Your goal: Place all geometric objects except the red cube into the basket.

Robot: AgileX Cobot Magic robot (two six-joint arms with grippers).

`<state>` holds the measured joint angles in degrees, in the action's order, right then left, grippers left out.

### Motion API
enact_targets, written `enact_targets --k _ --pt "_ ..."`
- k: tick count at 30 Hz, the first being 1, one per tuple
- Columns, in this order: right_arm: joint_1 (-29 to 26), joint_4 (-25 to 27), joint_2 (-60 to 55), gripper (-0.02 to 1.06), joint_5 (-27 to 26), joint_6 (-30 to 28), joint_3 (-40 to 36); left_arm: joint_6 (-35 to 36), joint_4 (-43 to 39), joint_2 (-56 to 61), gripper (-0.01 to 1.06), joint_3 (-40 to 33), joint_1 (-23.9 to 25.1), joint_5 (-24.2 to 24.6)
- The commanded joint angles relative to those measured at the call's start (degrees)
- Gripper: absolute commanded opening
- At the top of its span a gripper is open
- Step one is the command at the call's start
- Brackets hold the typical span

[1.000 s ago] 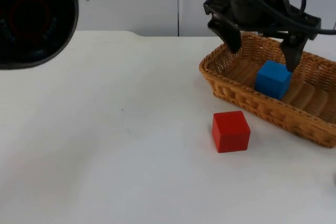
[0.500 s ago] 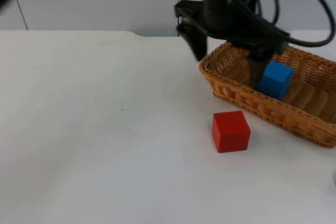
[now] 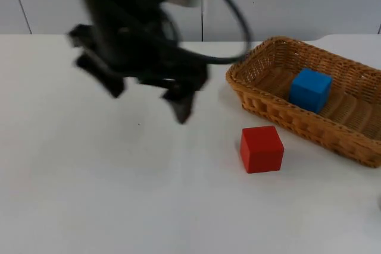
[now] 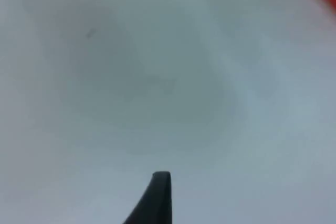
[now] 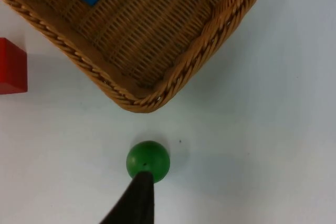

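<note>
On the white counter (image 3: 119, 194) sits the red cube (image 3: 262, 149), on its own just in front of the basket's near rim, touching nothing. That is the one piece meant to stay out, and out it is.

Beyond it, to the right, the wicker basket (image 3: 262, 108) lies at an angle, and the blue cube (image 3: 309, 90) rests inside on the woven floor. One piece is home.

There is work left, though: the right wrist view picks up a small green ball (image 5: 148, 161) on the bare counter, just off the basket's corner, apart from the rim. By my reading that ball belongs in the basket and is the piece outstanding.

The right pincer (image 5: 137, 200) hangs over the ball, one dark fingertip lined up with it. Whether its fingers are spread or closed, I cannot tell; it holds nothing that I can see.

Further back and left, the left pincer (image 3: 146, 96) is in the air above the middle of the counter, fingers splayed wide, empty, well apart from both cubes.
</note>
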<state>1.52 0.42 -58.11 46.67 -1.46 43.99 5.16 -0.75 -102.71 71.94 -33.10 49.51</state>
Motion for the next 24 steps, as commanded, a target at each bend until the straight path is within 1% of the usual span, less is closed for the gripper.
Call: enact_targets --k 1,4,7,8,13,14,17,19,20,24 --pt "-0.3 0.4 0.1 1.05 -0.4 -0.5 0.3 0.7 1.6 5.4 0.92 -5.6 3.0 -2.7" --pt "-0.3 0.7 0.1 1.05 -0.4 -0.5 0.3 1.3 1.9 12.8 0.92 -13.6 8.1 -5.1" --pt "-0.3 1.2 0.1 1.05 -0.4 -0.5 0.3 1.3 1.9 20.0 0.92 -20.0 13.4 -5.1" --pt "-0.3 1.2 0.1 1.05 -0.4 -0.5 0.3 1.3 1.9 20.0 0.92 -20.0 13.4 -5.1" --pt "-0.3 1.3 0.1 1.05 -0.3 -0.5 0.3 1.3 1.8 32.7 0.92 -28.9 21.5 -4.7" --pt "-0.3 1.3 0.1 1.05 -0.3 -0.5 0.3 1.3 1.8 32.7 0.92 -28.9 21.5 -4.7" --pt "-0.3 1.3 0.1 1.05 -0.1 -0.5 0.3 1.3 1.8 40.0 0.92 -32.1 24.9 -3.5" --pt "-0.3 1.3 0.1 1.05 0.1 -0.5 0.3 1.3 1.8 44.3 0.92 -33.3 25.9 -1.9" --pt "-0.3 1.3 0.1 1.05 0.1 -0.5 0.3 1.3 1.8 44.3 0.92 -33.3 25.9 -1.9" --pt "-0.3 1.3 0.1 1.05 0.4 -0.5 0.3 1.8 3.1 52.1 0.92 -33.6 25.9 -0.5"
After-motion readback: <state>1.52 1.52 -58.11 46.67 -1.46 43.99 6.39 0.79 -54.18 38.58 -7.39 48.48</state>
